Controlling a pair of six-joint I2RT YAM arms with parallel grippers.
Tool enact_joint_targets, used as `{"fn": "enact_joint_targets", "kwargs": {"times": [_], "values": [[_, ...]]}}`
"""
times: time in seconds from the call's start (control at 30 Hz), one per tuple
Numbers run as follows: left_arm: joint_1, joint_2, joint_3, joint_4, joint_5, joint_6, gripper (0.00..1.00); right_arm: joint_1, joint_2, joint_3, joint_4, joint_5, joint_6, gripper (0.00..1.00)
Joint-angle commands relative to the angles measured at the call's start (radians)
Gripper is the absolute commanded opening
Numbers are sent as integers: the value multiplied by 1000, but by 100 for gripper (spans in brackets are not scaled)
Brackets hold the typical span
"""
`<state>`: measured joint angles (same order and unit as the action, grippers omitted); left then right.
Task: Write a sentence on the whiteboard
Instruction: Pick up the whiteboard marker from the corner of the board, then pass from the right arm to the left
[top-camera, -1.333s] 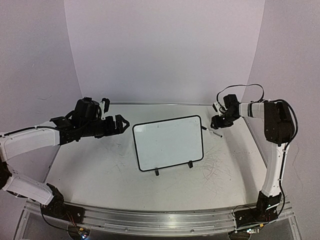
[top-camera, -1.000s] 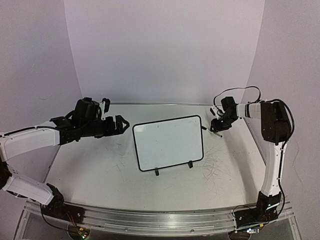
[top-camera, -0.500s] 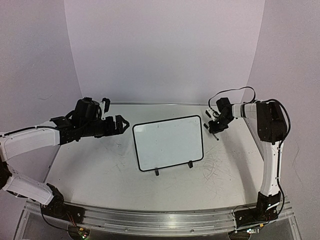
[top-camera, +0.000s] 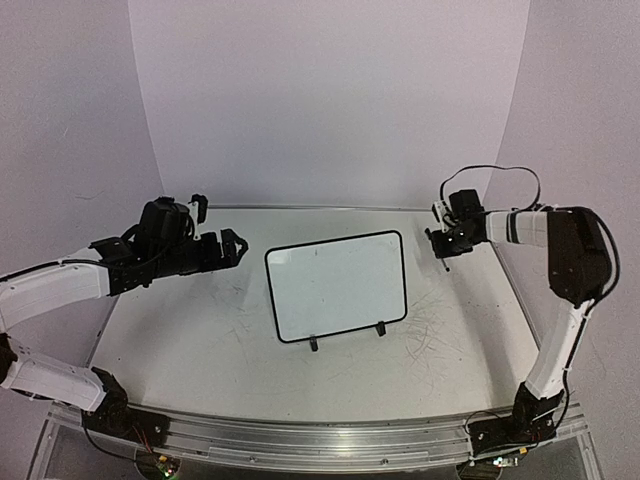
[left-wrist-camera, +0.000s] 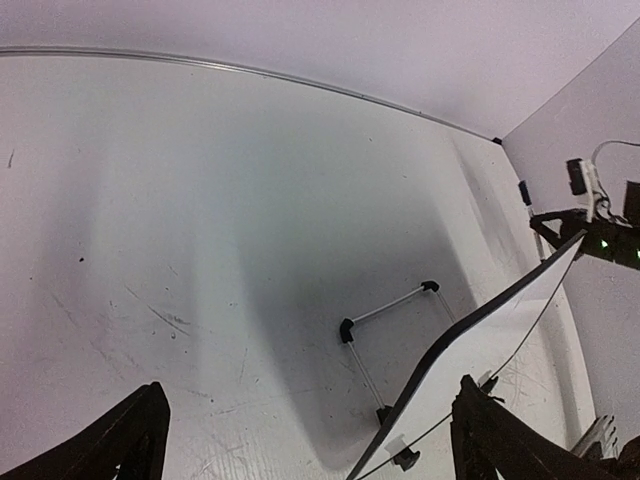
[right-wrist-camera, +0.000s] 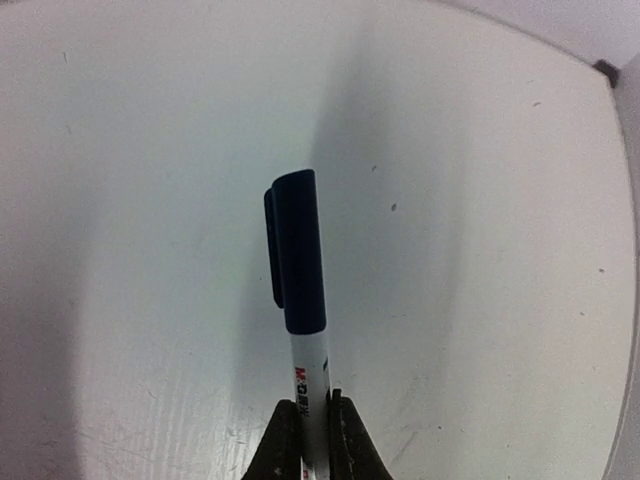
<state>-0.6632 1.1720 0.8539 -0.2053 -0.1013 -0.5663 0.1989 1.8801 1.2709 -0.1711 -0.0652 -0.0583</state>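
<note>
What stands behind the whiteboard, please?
Behind the whiteboard, the left wrist view shows a wire stand with black end caps resting on the table. In the top view the board itself covers this stand.

The whiteboard (top-camera: 336, 288) stands at centre frame in the top view, its wire stand (left-wrist-camera: 385, 330) reaching back behind it; we find both blocking a straight pass across the table (top-camera: 180, 340). We see passable surface at lower left and lower right. The left gripper (top-camera: 233, 246) and the right gripper (top-camera: 443, 250), pinching a marker (right-wrist-camera: 300, 250), flank the board's upper corners, each apart from it.
</note>
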Motion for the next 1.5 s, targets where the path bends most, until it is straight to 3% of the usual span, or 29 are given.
{"fn": "enact_joint_targets", "kwargs": {"times": [0.0, 0.17, 0.3, 0.5, 0.67, 0.83, 1.07, 1.13, 1.23, 1.47], "values": [[-4, -74, 14, 9, -46, 8, 99, 9, -449, -286, 399, -93, 270, 1], [-7, -47, 96, 33, 80, 21, 99, 43, -639, -299, 377, -436, 247, 0], [-49, 49, 199, 73, 301, 46, 95, 225, -673, -205, 208, -606, 55, 0], [-202, 159, 327, 118, 402, 113, 93, 481, -530, -71, -45, -460, -99, 0], [-250, 193, 335, 166, 493, 121, 96, 652, -428, -35, -91, -332, -182, 0], [-253, 155, 294, 161, 407, 84, 92, 689, -394, -29, -80, -336, -188, 0], [-251, 172, 294, 115, 394, 48, 96, 708, -434, -60, -12, -299, -196, 0], [-252, 172, 291, 113, 392, 39, 92, 709, -466, -85, 20, -290, -192, 0], [-250, 168, 287, 122, 415, 41, 77, 710, -510, -121, 50, -268, -185, 0], [-250, 190, 297, 177, 531, 32, 63, 721, -534, -155, 70, -279, -163, 0]]}}
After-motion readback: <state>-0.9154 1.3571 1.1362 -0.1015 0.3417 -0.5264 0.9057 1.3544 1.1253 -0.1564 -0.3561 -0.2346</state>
